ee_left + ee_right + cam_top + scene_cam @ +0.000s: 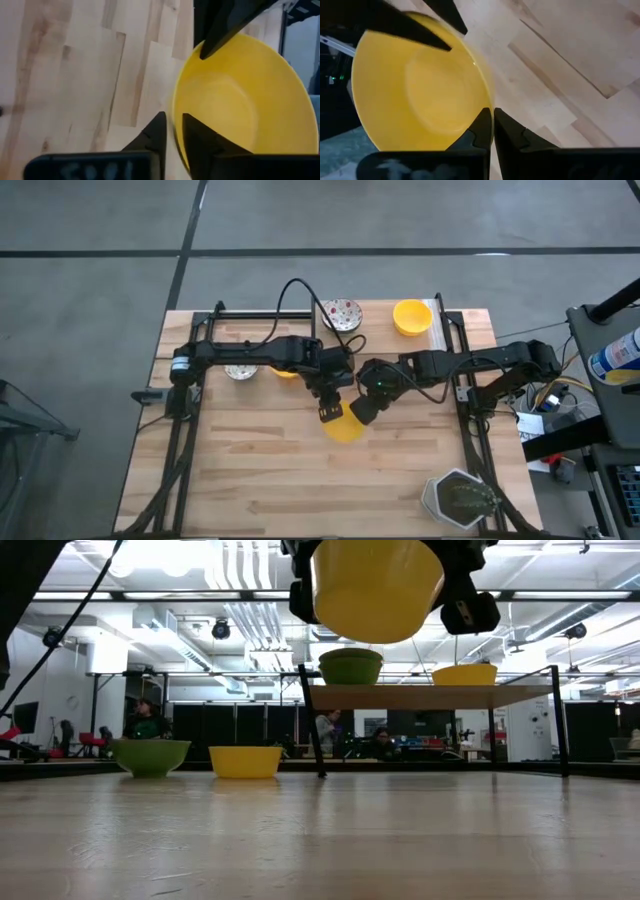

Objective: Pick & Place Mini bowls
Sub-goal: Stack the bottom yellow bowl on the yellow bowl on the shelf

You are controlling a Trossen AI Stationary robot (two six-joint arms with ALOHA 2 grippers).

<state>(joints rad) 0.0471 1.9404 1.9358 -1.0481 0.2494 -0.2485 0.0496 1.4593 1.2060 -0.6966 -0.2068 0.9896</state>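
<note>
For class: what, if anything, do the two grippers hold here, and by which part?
Only the right gripper pinches one yellow mini bowl by its rim, lifted off the table: the left gripper is opening, its fingers parted around the rim.

Yellow bowl (pixel 377 588) held aloft, green-looking bowl (pixel 150 756) beside yellow bowl on table (pixel 245 761)

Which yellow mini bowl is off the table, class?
The yellow bowl at mid-table, held up by the right gripper. The other two yellow bowls sit on the raised shelf and on the table, untouched.
</note>
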